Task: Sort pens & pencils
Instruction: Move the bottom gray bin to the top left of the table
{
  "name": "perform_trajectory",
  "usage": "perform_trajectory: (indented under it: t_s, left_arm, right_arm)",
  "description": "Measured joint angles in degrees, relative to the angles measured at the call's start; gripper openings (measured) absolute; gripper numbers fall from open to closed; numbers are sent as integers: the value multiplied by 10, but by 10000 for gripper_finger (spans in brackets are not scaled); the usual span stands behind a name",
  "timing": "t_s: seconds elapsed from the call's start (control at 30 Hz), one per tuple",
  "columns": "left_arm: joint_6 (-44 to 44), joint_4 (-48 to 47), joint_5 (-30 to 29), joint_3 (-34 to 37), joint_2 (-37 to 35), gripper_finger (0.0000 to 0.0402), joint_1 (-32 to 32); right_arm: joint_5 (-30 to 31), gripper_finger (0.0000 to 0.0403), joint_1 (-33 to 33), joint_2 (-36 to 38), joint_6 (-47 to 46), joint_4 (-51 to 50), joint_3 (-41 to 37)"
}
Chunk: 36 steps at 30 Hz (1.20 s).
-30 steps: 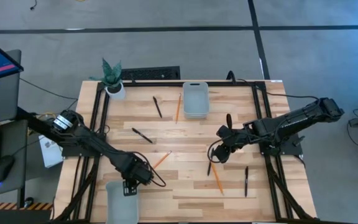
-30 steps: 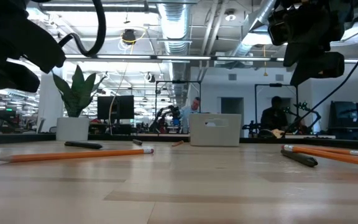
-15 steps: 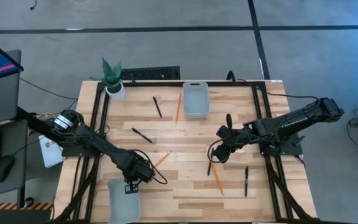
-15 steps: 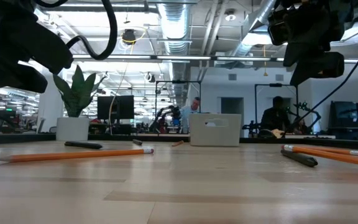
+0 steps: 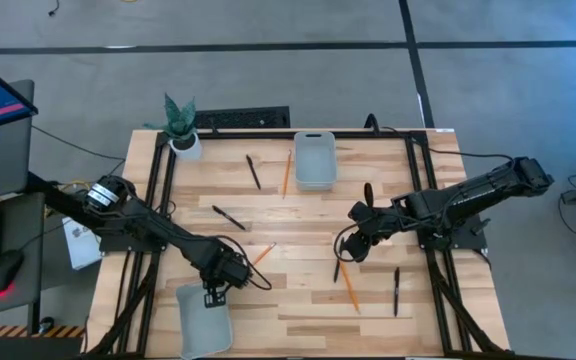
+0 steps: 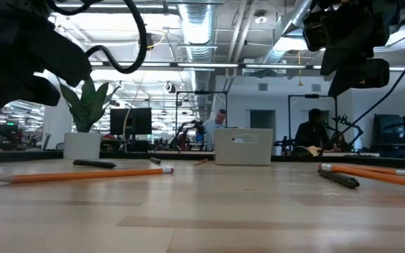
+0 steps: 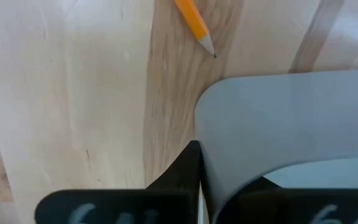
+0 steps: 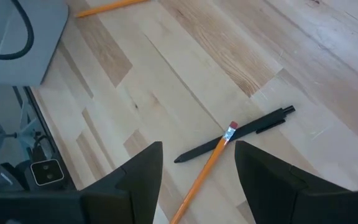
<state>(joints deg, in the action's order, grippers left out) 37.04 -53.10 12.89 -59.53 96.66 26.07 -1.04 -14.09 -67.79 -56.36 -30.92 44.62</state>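
Observation:
A grey bin [image 5: 205, 322] stands near the table's front edge on the left, with my left gripper [image 5: 216, 292] shut on its far wall. An orange pencil [image 5: 260, 256] lies just beyond it, its tip [image 7: 205, 42] near the bin's corner. My right gripper [image 5: 353, 246] hangs open above a black pen [image 8: 235, 134] with a pencil [image 8: 207, 165] lying across it. More pens [image 5: 253, 171] [image 5: 229, 217] [image 5: 396, 290] and pencils [image 5: 287, 172] [image 5: 349, 288] lie flat on the wood. My left gripper holds the bin's far wall near a rounded corner [image 7: 229, 124]. One finger [image 7: 188, 171] is outside the wall and the other inside. The fingers come from above, pointing steeply down. The bin stays upright with its opening up.
A second grey bin [image 5: 314, 158] stands at the table's far middle, and a potted plant [image 5: 180, 125] at the far left corner. Black frame rails [image 5: 160, 190] [image 5: 420, 190] run along both sides. Bare wood lies between the two arms.
My left gripper has taken hold of the near bin's far wall and drifted slightly toward the table's right. The bin's far end has swung right with it, so the bin now sits a little askew. My right arm has kept still.

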Motion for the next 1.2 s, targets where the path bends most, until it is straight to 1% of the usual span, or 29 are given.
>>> perform_trajectory:
  t_s: [0.13, 0.3, 0.5, 0.7, 0.87, 1.03, 1.1, 1.2]
  left_arm:
    - [-30, -10, 13, -12, 0, 1, -15]
    - [-67, -51, 9, -52, -8, 1, -44]
    - [-123, -148, -43, -138, -12, 1, -93]
    - [-187, -220, -94, -238, -11, 1, -157]
    - [-237, -260, -156, -324, -11, 1, -222]
    - [-288, -301, -233, -401, -11, 1, -289]
    - [-308, -317, -248, -422, -11, 1, -317]
    - [-339, -324, -252, -441, -11, 1, -361]
  right_arm:
    - [0, 221, 0, 0, 21, 0, 0]
    - [0, 221, 0, 0, 30, -1, 0]
    - [0, 221, 0, 0, 43, -2, 0]
    - [0, 221, 0, 0, 43, 0, 0]
    - [0, 221, 0, 0, 44, 0, 0]
    - [0, 221, 4, 0, 44, 2, 0]
    - [-1, 221, 12, 0, 44, 6, 0]
    - [0, 221, 31, 0, 44, 20, 0]
